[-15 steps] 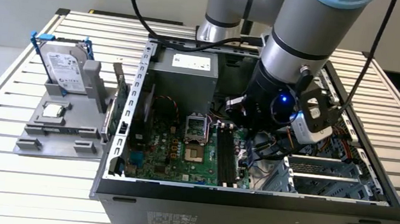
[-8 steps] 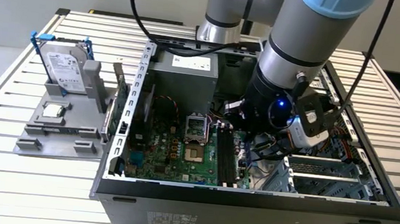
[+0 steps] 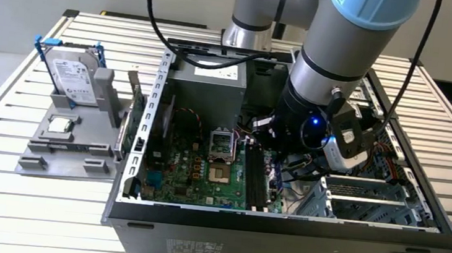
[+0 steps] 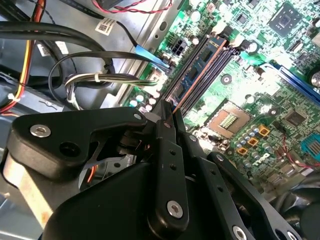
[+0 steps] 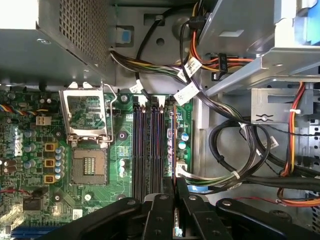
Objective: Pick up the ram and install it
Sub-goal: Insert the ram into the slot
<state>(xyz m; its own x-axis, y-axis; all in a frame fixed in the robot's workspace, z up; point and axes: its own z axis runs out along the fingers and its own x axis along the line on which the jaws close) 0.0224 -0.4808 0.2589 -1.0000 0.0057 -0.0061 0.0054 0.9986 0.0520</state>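
Note:
The ram (image 5: 175, 145) is a thin stick seen edge-on, standing upright over the outermost memory slots (image 5: 147, 145) of the green motherboard (image 5: 30, 150). In the second wrist view the ram (image 4: 197, 70) shows a blue side with dark chips and an orange top edge. My gripper (image 5: 176, 187) is shut on the middle of the ram, black fingers (image 4: 165, 125) pressed on both faces. Whether the stick is fully seated in its slot I cannot tell. In the exterior view the arm's wrist (image 3: 325, 130) reaches down into the open computer case (image 3: 283, 222), above the slots.
An open CPU socket (image 5: 90, 167) lies beside the slots. Bundled cables (image 5: 235, 150) crowd the ram's other side, next to a drive cage (image 3: 368, 199). The power supply (image 3: 205, 87) fills the case's back. At the exterior view's left, a grey holder (image 3: 66, 148) carries a hard drive (image 3: 77, 78).

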